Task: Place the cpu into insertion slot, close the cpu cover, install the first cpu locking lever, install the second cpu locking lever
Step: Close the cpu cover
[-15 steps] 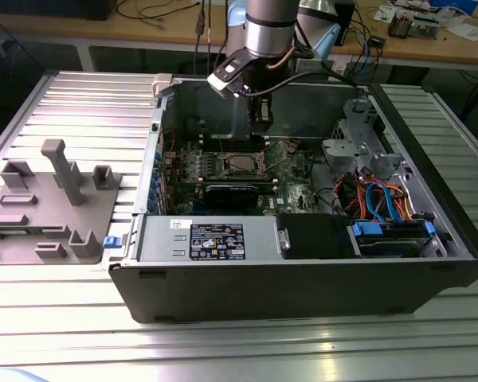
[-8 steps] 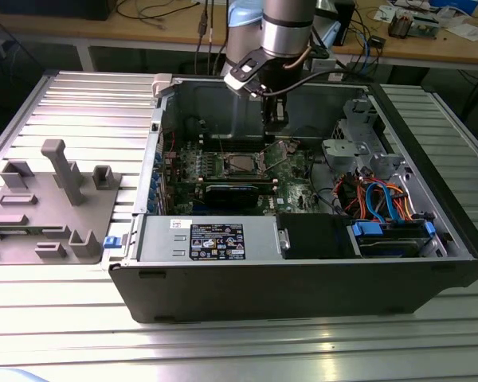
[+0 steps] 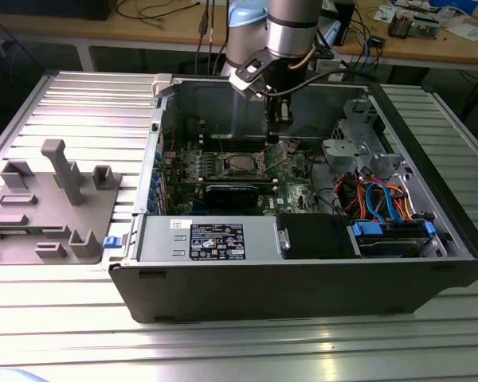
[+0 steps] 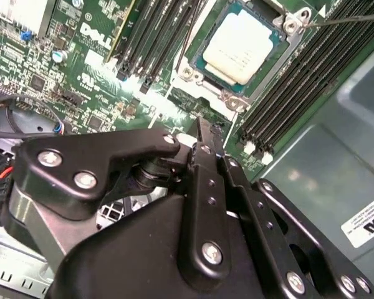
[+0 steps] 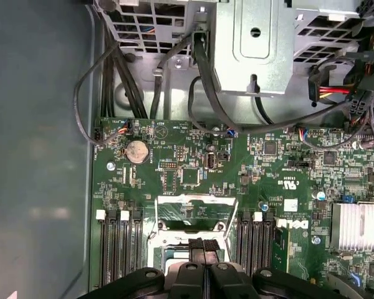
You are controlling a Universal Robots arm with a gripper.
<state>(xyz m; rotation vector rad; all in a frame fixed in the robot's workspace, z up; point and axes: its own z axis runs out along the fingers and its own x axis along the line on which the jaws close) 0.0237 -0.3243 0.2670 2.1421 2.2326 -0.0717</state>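
Gripper (image 4: 201, 128) hovers just beside seated cpu (image 4: 242, 47).

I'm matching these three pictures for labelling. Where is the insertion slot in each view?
Exterior view: the insertion slot sits mid-board in the open case, just to the exterior view's left of the gripper.
Second wrist view: insertion slot beyond the gripper, holding the cpu, between black memory slots.
First wrist view: insertion slot partly behind the gripper, between memory slots.
Shared landmark: the green circuit board.
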